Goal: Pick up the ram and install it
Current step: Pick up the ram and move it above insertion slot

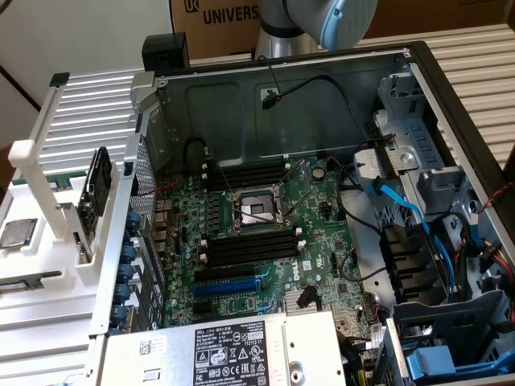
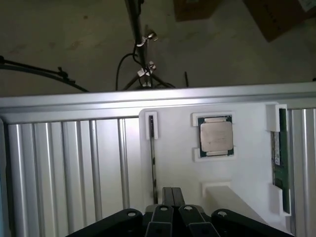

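The ram (image 2: 278, 153) is a thin green stick with a white label, lying on its edge between two white brackets at one side of a white holder plate (image 2: 247, 168). My gripper (image 2: 172, 190) hovers over that plate with its black fingers pressed together and nothing between them. It is well apart from the ram, closer to a second ram stick standing edge-on in the plate. In the exterior view, part of the grey arm (image 1: 322, 20) shows behind the open computer case (image 1: 418, 88).
A square processor chip (image 2: 216, 136) sits in a recess on the plate. The motherboard (image 1: 322, 209) carries black memory slots with white end clips (image 1: 249, 245) and a blue slot (image 1: 229, 287). Cables, drive cages and a power supply (image 1: 233, 354) crowd the case.
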